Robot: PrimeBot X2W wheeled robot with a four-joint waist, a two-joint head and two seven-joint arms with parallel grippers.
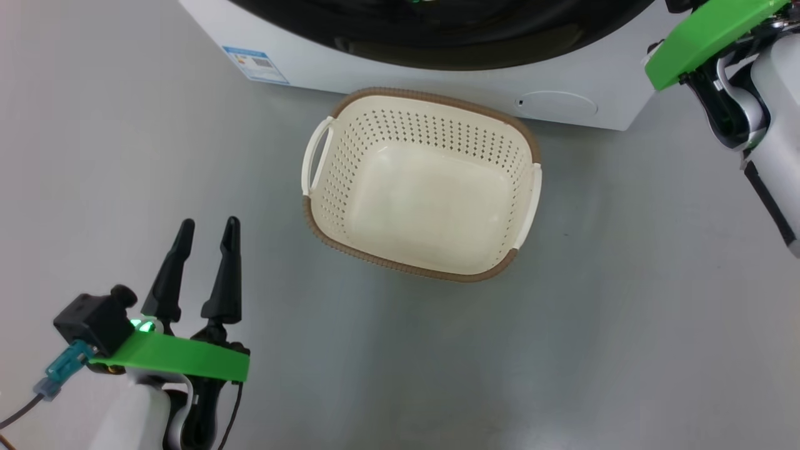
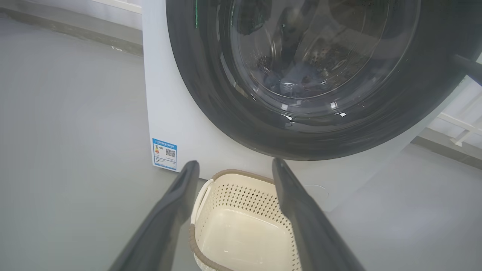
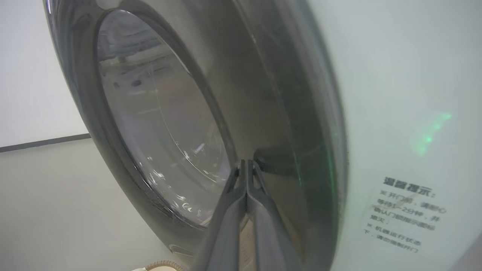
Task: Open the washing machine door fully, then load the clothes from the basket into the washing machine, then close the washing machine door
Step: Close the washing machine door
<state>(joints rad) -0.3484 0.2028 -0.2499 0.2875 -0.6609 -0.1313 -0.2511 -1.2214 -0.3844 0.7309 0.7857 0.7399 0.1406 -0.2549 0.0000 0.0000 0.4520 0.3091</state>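
Note:
The washing machine (image 1: 400,69) stands with its door (image 1: 450,44) lying flat against the white front. Through the door (image 2: 320,124) glass, blue clothes (image 2: 297,81) lie in the drum. On the floor before the machine sits the basket (image 1: 406,265), with nothing in it. My left gripper (image 1: 209,225) hovers open and holds nothing, left of the basket (image 2: 229,174) and pointing toward the machine (image 2: 177,113). My right gripper (image 3: 246,162) is shut, its tips close to a dark recess in the door (image 3: 150,113) rim, beside the machine's white panel (image 3: 395,94). I cannot tell whether they touch.
Grey floor surrounds the basket on all sides but the machine's. A blue label sticker (image 1: 256,64) marks the machine's lower left corner. My right forearm with its green plate (image 1: 706,37) is raised at the upper right, beside the machine's corner. A wall base and white rail (image 2: 459,131) lie right of the machine.

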